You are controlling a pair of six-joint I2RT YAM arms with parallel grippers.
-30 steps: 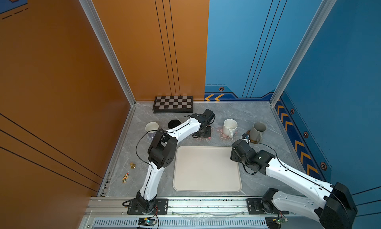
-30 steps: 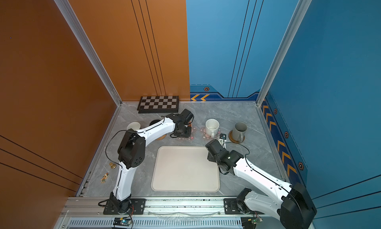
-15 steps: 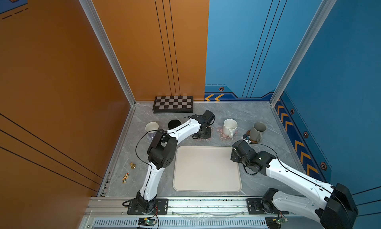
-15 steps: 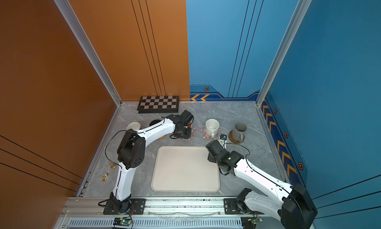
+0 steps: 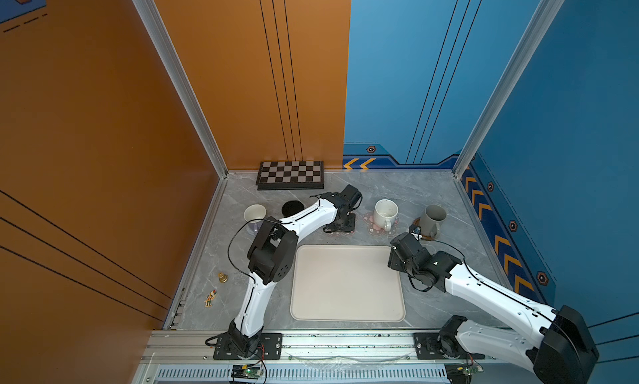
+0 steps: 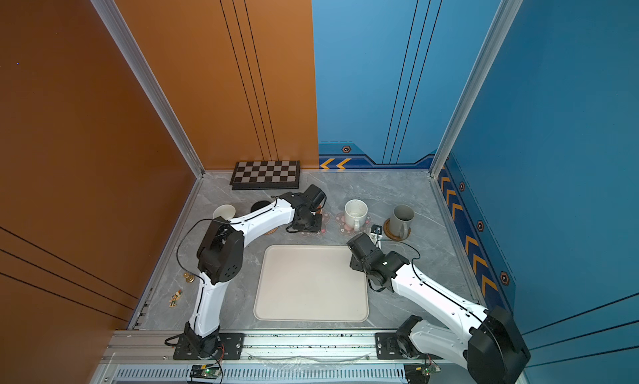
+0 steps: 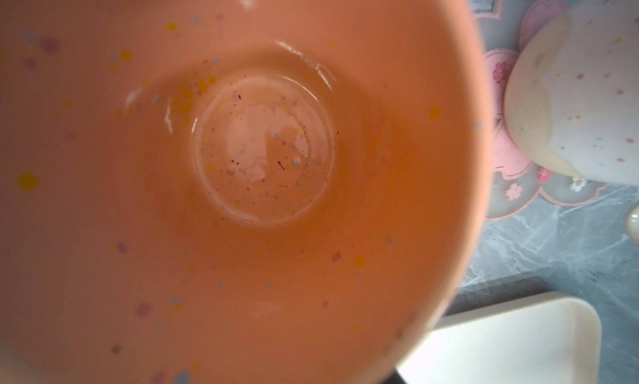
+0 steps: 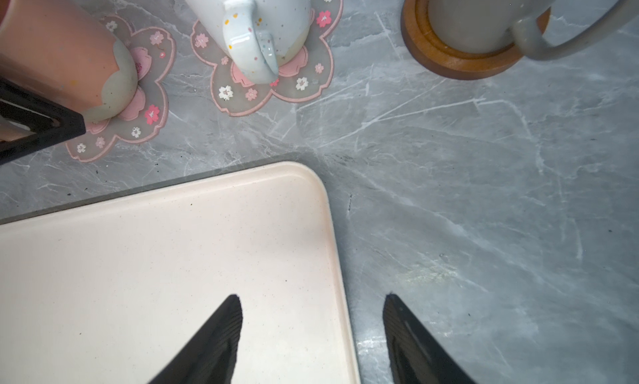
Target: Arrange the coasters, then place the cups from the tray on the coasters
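One orange cup (image 7: 262, 147), empty, pinched by left tool (image 5: 340, 225); right tool (image 8: 313, 299) spread over bare tray (image 8: 173, 244) corner.

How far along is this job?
Nearly finished. Tray empty. White speckled mug sits on a flower coaster, grey mug on the wooden coaster; lavender mug and black mug stand off-tray, bases obscured. In hand: left gripper holds the orange mug on the second flower coaster. Left: release.
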